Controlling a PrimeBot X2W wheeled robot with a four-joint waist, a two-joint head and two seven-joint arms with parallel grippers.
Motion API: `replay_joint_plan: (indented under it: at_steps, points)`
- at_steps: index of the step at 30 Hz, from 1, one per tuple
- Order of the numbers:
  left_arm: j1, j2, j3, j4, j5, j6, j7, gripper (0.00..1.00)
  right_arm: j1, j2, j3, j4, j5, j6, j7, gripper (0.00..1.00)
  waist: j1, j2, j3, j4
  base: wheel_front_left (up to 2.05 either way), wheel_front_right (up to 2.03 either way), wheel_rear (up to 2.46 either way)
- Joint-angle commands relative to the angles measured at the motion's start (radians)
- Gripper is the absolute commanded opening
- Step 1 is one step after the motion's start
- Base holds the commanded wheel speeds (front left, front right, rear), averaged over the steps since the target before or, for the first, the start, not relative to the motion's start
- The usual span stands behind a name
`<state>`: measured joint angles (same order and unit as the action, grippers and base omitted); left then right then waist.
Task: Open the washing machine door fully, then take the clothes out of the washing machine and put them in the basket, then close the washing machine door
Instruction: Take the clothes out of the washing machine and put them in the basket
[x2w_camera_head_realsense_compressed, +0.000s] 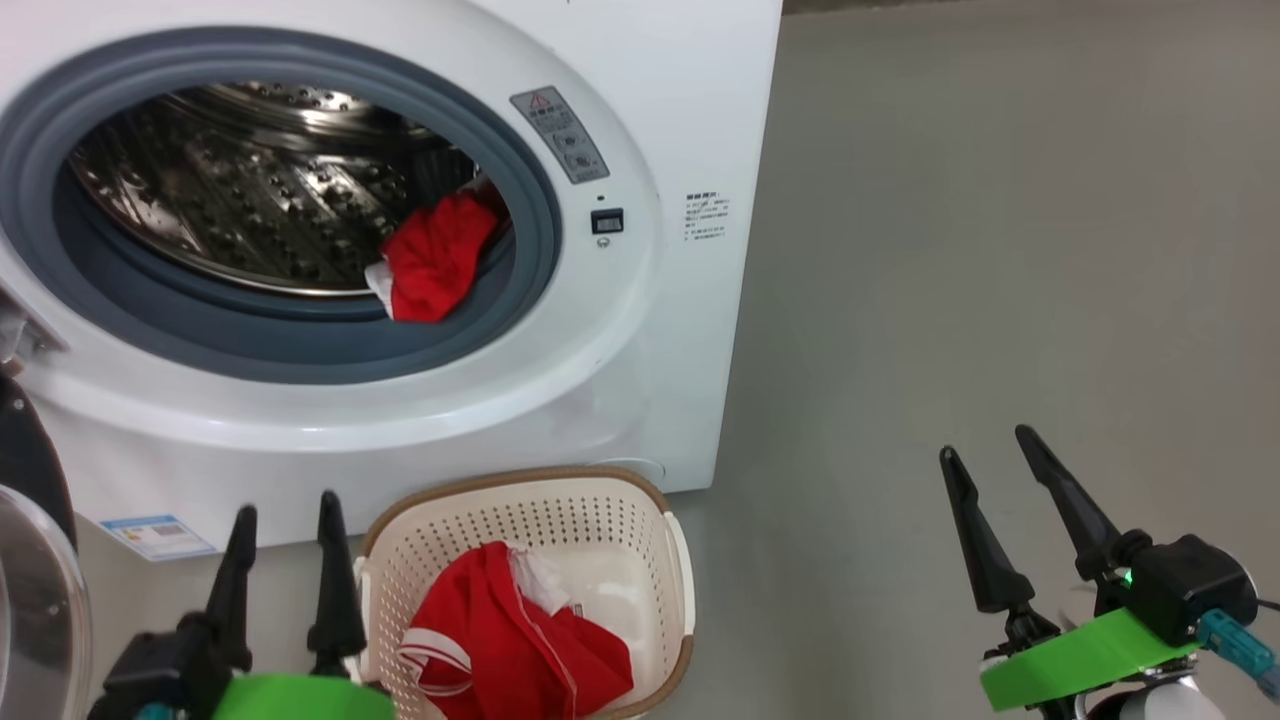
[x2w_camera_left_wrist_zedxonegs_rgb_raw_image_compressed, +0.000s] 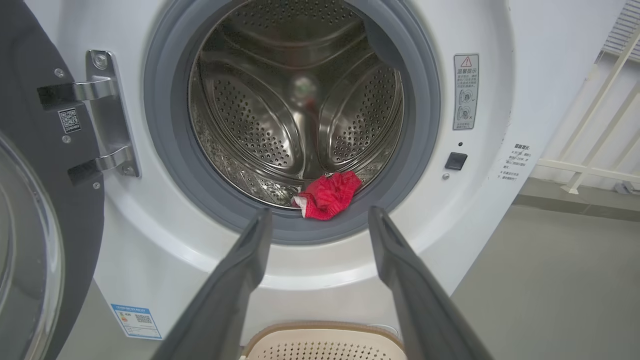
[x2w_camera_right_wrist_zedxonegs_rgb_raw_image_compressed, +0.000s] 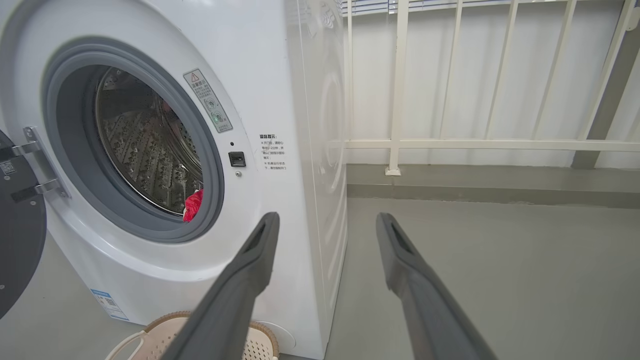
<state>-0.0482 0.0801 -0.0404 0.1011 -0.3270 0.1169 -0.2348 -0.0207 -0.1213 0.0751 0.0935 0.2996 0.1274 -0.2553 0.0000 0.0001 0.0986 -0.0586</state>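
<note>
The washer (x2w_camera_head_realsense_compressed: 680, 80) stood with its door (x2w_camera_left_wrist_zedxonegs_rgb_raw_image_compressed: 20, 75) swung wide on my left, leaving the drum (x2w_camera_left_wrist_zedxonegs_rgb_raw_image_compressed: 250, 115) reachable. The basket (x2w_camera_head_realsense_compressed: 520, 478) sat just below the opening, I judged for short drops. One red garment (x2w_camera_head_realsense_compressed: 510, 640) lay in it, and a second garment (x2w_camera_head_realsense_compressed: 435, 260) sat at the drum's lip. The left gripper (x2w_camera_head_realsense_compressed: 287, 508) and right gripper (x2w_camera_head_realsense_compressed: 987, 444) were spread wide and empty.
</note>
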Motion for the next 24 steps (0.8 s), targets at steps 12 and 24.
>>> replay_joint_plan:
  at_steps: [12, 24]
  points:
    - [-0.302, 0.019, 0.005, 0.077, -0.032, -0.035, 0.009, 1.0, -0.1, -0.035, 0.031, -0.042, 0.009, 0.003, -0.006, 1.0, 0.0, -0.0001, 0.167, 0.003, 0.0, 0.0, 0.0]
    - [-0.591, 0.062, 0.024, 0.3, -0.031, -0.057, -0.012, 1.0, -0.172, -0.053, 0.051, -0.045, 0.021, 0.003, -0.006, 1.0, 0.0, -0.0001, 0.287, -0.024, 0.0, 0.0, 0.0]
